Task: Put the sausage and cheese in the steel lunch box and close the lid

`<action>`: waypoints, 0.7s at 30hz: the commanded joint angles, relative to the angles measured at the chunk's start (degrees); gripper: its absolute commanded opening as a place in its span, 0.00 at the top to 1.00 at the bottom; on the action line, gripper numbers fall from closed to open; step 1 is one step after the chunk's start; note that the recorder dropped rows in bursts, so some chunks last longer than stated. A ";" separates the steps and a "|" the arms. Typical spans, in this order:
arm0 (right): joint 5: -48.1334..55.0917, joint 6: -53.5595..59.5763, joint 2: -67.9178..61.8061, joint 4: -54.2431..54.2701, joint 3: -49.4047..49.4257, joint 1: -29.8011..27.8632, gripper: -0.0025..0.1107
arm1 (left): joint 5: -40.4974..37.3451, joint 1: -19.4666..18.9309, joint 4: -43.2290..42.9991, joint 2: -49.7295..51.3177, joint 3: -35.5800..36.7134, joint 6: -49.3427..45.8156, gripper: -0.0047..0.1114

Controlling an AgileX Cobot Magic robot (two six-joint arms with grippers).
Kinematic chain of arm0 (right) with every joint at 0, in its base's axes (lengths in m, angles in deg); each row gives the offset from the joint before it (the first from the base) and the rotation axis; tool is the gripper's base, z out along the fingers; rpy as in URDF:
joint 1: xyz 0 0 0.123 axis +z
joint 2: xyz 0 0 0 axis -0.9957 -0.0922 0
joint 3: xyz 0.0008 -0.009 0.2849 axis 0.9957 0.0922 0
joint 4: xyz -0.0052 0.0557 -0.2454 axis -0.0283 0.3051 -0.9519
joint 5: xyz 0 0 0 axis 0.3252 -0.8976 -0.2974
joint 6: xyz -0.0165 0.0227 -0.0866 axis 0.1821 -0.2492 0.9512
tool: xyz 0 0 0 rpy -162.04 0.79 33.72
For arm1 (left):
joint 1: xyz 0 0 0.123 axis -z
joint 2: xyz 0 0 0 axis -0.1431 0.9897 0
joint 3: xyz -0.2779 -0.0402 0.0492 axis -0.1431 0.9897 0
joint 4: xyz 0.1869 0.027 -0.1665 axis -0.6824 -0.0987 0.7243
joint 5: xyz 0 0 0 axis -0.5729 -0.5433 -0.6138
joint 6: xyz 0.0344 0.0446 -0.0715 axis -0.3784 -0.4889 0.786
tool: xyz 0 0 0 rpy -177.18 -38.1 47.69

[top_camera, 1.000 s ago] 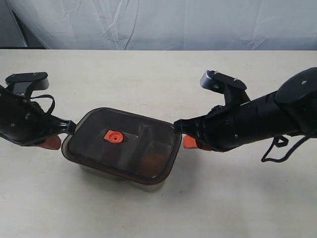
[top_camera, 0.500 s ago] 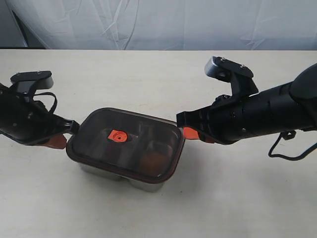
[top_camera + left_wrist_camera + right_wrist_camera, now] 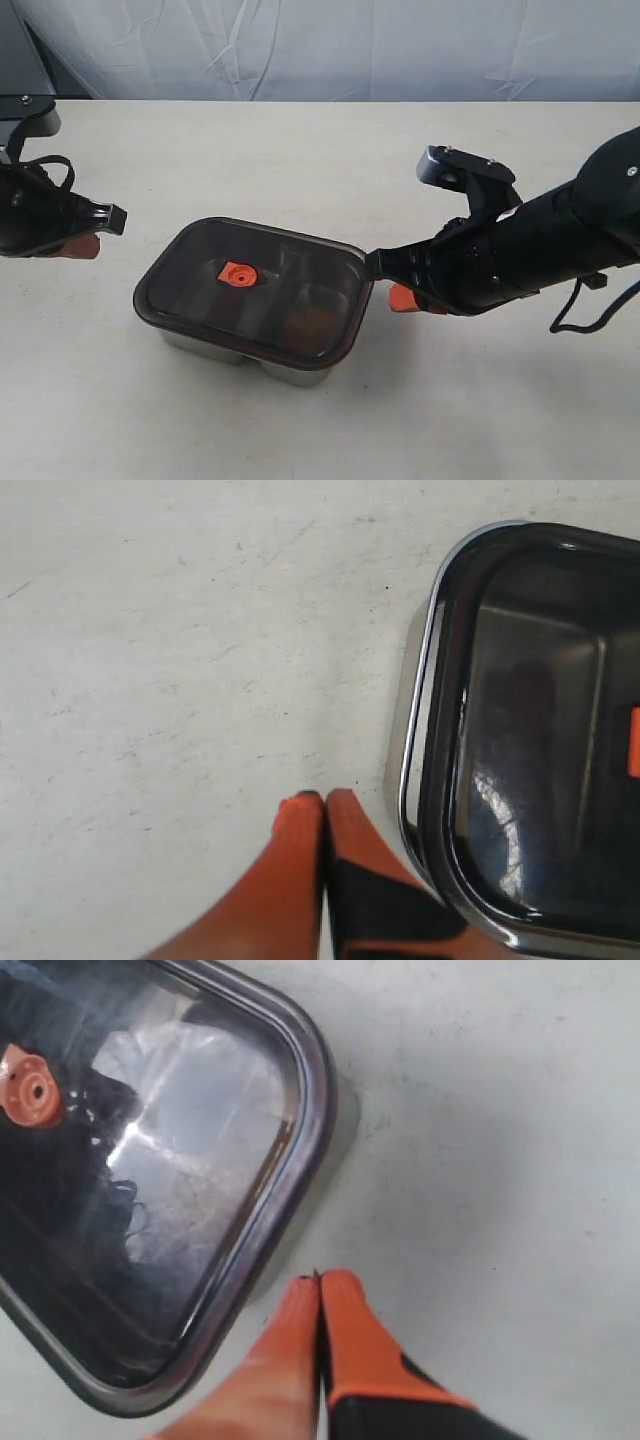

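Note:
The dark translucent lid (image 3: 255, 290) with its orange round tab (image 3: 236, 273) lies on the steel lunch box (image 3: 290, 374) in the middle of the table. An orange blur under the lid (image 3: 312, 322) may be the cheese; the sausage does not show. My left gripper (image 3: 82, 246) is shut, empty, and stands off to the left of the box; its wrist view has the box's corner (image 3: 425, 660) beside the closed fingers (image 3: 300, 825). My right gripper (image 3: 402, 297) is shut, empty, just right of the lid's edge (image 3: 290, 1170).
The pale table (image 3: 300, 160) stretches around the box, with a white cloth backdrop (image 3: 330, 45) behind its far edge. The right arm's black body (image 3: 540, 245) reaches in from the right side.
My left gripper has drawn back leftward, away from the lid's edge. The right gripper has shifted slightly right and down. The lid still sits as it did on the box.

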 commanded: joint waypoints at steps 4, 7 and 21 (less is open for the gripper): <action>-0.16 -0.32 -3.60 2.18 0.10 -0.10 0.98 | -0.35 -0.01 -0.42 -0.57 -0.15 0.50 0.96; -0.16 -0.32 -4.24 2.95 0.10 -0.10 0.98 | -0.24 -0.01 -0.40 -0.57 -0.15 0.50 0.96; -1.58 -0.32 -4.70 9.07 0.10 -0.10 0.98 | 0.33 -0.01 -0.17 -0.57 -0.15 0.50 0.96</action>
